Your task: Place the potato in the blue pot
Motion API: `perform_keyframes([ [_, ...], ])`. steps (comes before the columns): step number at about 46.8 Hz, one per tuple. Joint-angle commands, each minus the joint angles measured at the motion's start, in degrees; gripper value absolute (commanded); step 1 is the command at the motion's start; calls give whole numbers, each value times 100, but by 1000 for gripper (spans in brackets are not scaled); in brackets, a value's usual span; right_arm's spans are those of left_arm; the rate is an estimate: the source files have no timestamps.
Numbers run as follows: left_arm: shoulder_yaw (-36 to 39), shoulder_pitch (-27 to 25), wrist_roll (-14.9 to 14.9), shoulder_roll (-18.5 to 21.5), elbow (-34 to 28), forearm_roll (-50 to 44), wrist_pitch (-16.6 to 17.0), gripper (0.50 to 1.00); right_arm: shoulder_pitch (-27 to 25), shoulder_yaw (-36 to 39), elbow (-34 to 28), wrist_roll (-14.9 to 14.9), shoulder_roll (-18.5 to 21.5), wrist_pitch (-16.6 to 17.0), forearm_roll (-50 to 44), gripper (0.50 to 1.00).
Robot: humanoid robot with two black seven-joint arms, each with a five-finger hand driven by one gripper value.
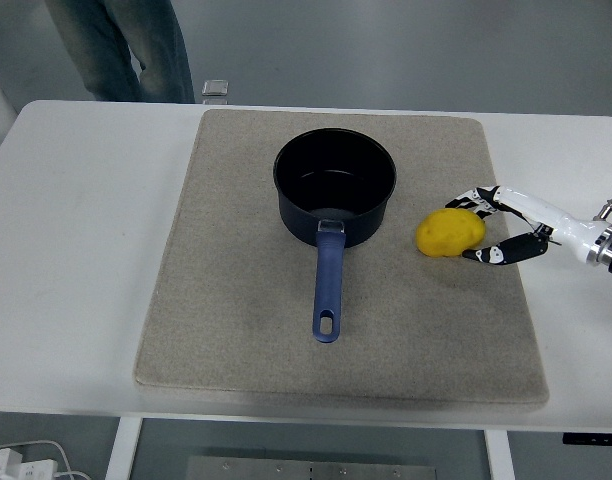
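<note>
On the beige mat (pixel 236 300), the yellow potato (pixel 450 232) sat just right of the blue pot (pixel 335 186), whose handle pointed toward the near edge. Right hand (pixel 504 226) was reaching in from the right with fingers (pixel 470 199) closed on the potato's right end. Someone's legs (pixel 121 45) showed behind the white table (pixel 76 250).

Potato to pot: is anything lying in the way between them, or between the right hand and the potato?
Nothing visible. The right hand is closed on the potato, and only bare mat lies between the potato and the blue pot.
</note>
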Motion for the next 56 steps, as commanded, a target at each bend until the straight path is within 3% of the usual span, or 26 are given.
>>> perform_keyframes([
  [1,0,0,0,0,0,0,0,1000,7,12,-82,0,-5,123,235,500],
  [7,0,0,0,0,0,0,0,1000,77,3,-197,9,-5,396,631,500],
  [38,0,0,0,0,0,0,0,1000,33,3,-197,18,21,326,631,500],
  [56,0,0,0,0,0,0,0,1000,33,-58,-197,18,232,246,631,500],
])
